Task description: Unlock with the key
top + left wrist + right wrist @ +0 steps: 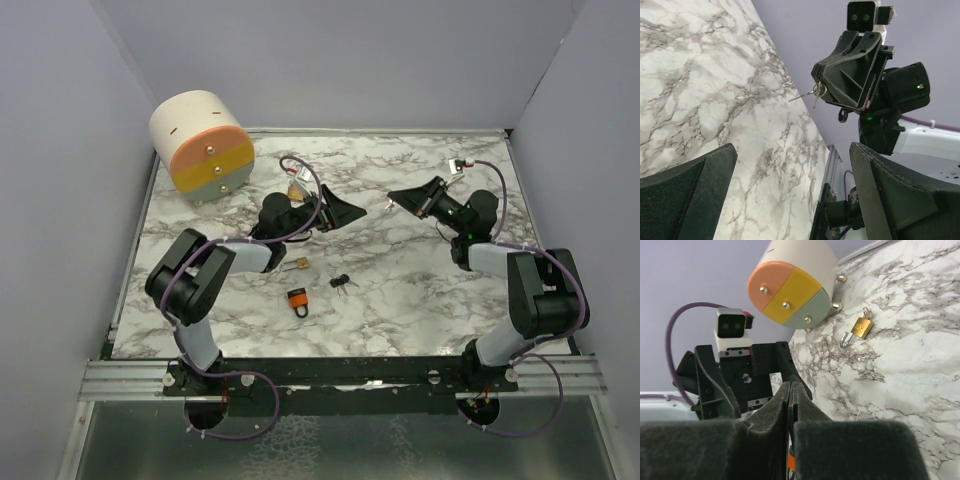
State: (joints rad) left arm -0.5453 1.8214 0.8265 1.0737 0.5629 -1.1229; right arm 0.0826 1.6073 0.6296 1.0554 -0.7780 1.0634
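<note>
My right gripper [395, 197] is shut on a small silver key on a ring [816, 92], which sticks out of its tip in the left wrist view. My left gripper [350, 211] is open and empty, facing the right gripper across a short gap above the table's middle. A brass padlock [297, 190] lies behind the left wrist; it also shows in the right wrist view [861, 327]. A second brass padlock [300, 264], an orange padlock [297, 302] and a black key bunch [342, 282] lie in front of the left gripper.
A cream cylinder [200, 145] with orange, yellow and green drawer fronts lies at the back left. Grey walls surround the marble table [420, 290]. A metal rail [340, 375] runs along the near edge.
</note>
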